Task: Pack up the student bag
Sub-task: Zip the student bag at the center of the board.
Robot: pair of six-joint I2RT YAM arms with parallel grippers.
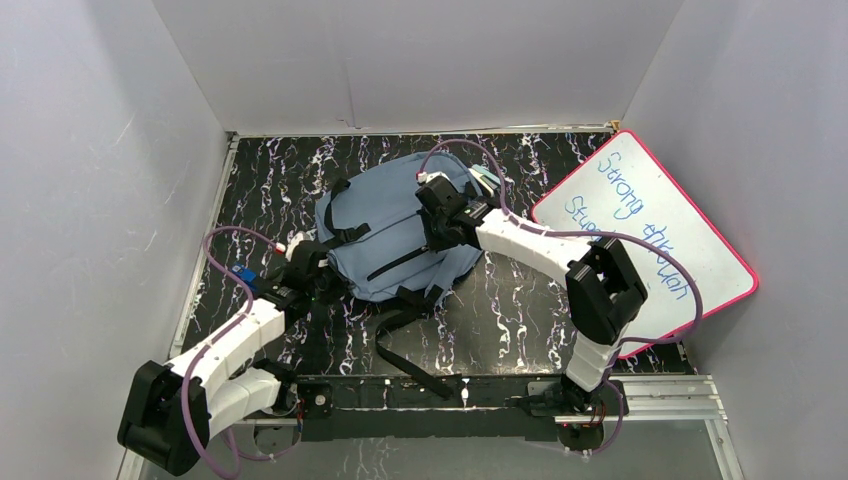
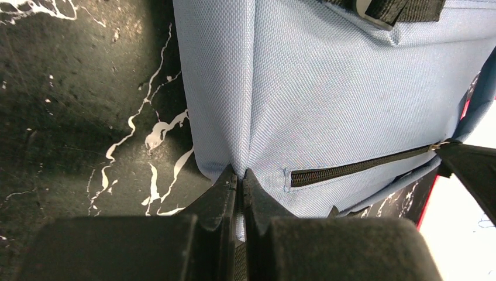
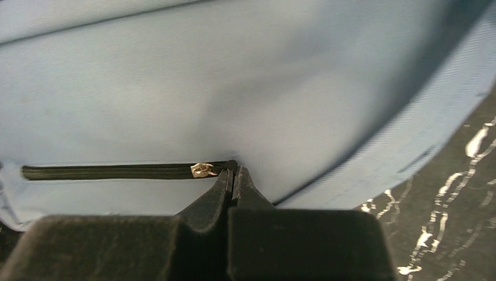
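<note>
Over on the left, the left gripper (image 2: 240,178) is down at the near-left corner of the student bag (image 1: 390,225), and its two fingers are pressed tight together with a fold of the blue fabric nipped between them. You can see the cloth puckering up into a ridge right above the tips. Beneath that corner lies the black, white-veined table (image 1: 260,180).

Moving to the middle, the student bag lies flat at the centre of the table, front pocket facing up, its black straps (image 1: 400,345) trailing off the near edge toward the arm bases. The front-pocket zipper (image 3: 105,172) runs across the blue panel.

At the right end of that zipper sits the right gripper (image 3: 233,175), jaws closed hard against each other, tips touching the fabric just beside the small metal slider (image 3: 202,170). Whether the pull tab is caught between them, I cannot tell.

Far right, a pink-edged whiteboard (image 1: 680,230) with blue handwriting leans at the table's edge, apart from the bag.
</note>
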